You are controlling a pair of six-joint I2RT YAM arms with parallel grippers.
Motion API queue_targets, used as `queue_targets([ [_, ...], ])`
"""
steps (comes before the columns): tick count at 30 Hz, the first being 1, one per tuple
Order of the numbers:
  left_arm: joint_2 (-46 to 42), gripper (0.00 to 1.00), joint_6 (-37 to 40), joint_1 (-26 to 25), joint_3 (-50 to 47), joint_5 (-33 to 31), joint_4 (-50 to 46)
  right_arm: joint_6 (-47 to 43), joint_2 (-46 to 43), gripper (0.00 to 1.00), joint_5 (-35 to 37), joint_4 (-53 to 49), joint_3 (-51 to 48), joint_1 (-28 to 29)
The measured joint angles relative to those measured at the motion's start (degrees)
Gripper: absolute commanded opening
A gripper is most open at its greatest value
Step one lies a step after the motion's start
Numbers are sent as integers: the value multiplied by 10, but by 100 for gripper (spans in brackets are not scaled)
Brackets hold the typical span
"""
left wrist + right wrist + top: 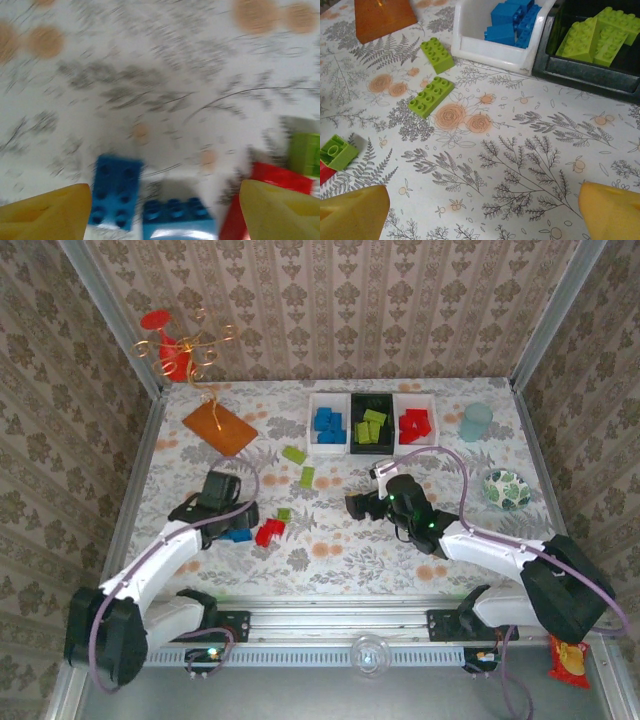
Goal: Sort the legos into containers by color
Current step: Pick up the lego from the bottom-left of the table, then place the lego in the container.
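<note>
Three containers stand in a row at the back: a white bin (pixel 328 426) with blue legos, a black bin (pixel 371 426) with green ones, a white bin (pixel 414 424) with red ones. Loose green legos (pixel 293 454) (pixel 431 96) lie mid-table. By my left gripper (pixel 232 522) lie blue (pixel 237 535), red (pixel 268 531) and small green (pixel 284 514) bricks. The left gripper (pixel 165 217) is open, low over two blue bricks (pixel 116 190) (pixel 177 217), with a red brick (pixel 275 182) by its right finger. My right gripper (pixel 358 506) (pixel 485 215) is open over bare cloth.
An orange plate (pixel 219 426) lies at the back left, with a red and gold ornament (pixel 178 345) in the corner behind it. A pale blue cup (pixel 475 422) and a leaf-patterned bowl (pixel 507 488) stand at the right. Patterned walls enclose the table.
</note>
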Motion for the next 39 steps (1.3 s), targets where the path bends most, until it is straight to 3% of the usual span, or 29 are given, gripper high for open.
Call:
queue_targets([
  [7,50,75,-14,75,-17,26,34,1,2,99,-4,0,6,0],
  [14,146,63,-16,82,-13,50,75,1,3,98,-4,0,7,0],
  [22,152,39,-22,89,-10,30,70,1,3,99,-4,0,7,0],
  [30,147,29,-19,88,-7,19,77,1,3,99,-4,0,8,0],
  [34,144,29,-16,55,43,-2,101,1,3,99,-4,0,8,0],
  [39,210,31,-1,-40,202,-18,160,5,0,99,4,-1,8,0],
])
